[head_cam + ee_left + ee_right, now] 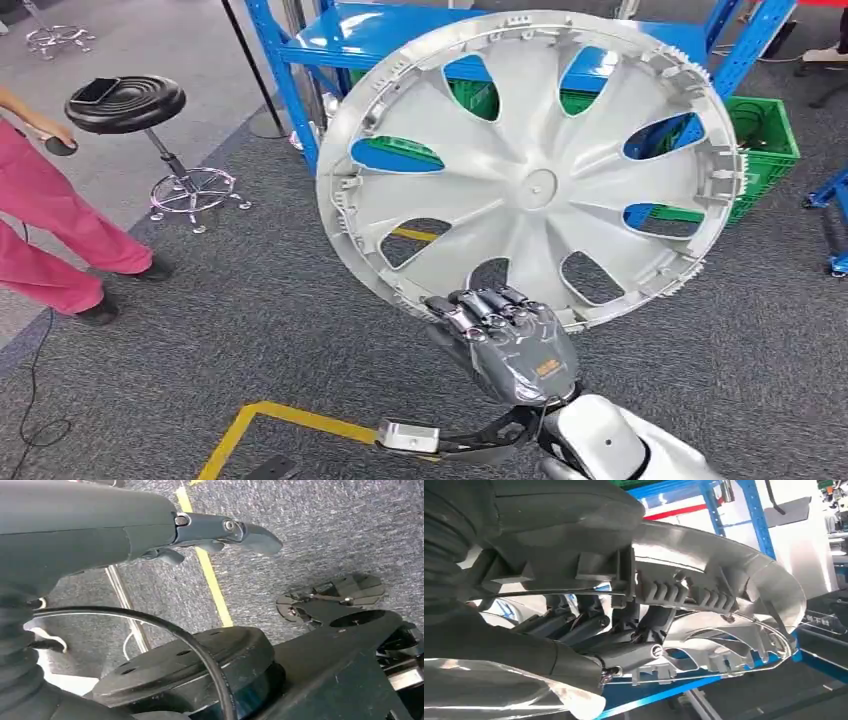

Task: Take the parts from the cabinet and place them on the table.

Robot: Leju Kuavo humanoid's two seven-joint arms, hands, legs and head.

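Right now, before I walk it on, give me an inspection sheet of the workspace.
Surface: grey carpet floor with yellow tape line; no table seen.
Job's things: silver wheel cover held upright by its lower rim, in front of the blue rack.
Clutter: green crate under the rack; black stool.
Hands: right hand grips the cover's rim; left hand hangs over the floor holding nothing, fingers extended.
Cables: black cable on the floor at left.
Surroundings: person in pink trousers standing left.
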